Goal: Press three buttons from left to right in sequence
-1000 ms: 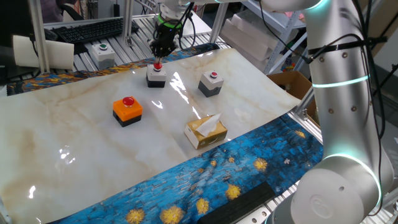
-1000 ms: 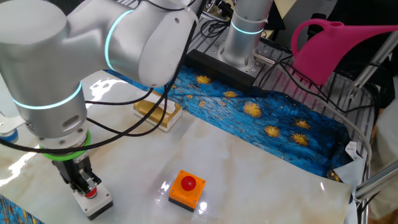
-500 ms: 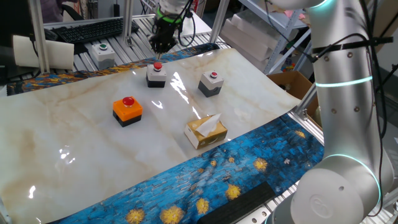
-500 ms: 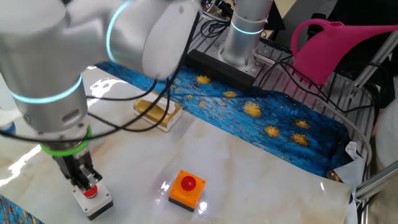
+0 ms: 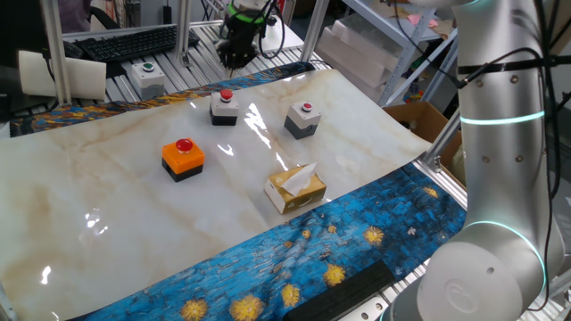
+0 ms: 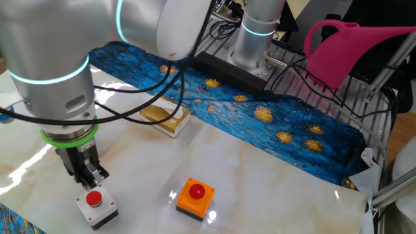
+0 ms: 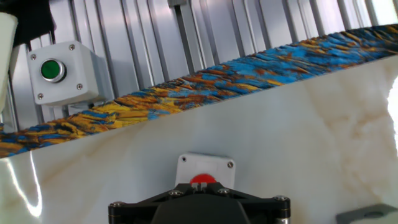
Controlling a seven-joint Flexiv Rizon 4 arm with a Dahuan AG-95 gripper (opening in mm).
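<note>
The 3 buttons, orange (image 5: 183,157), middle grey (image 5: 224,107) and far grey (image 5: 302,119), face up. The gripper (image 5: 236,59) hangs above the middle one; its fingers are closed.

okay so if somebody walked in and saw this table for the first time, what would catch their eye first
Probably the big silver robot arm, with its end effector hanging just above the middle button box at the far side of the marble tabletop. Next, the bright orange button box to its left and the yellow tissue box nearer the front edge. In the other fixed view, a pink watering can stands out behind the table.
</note>
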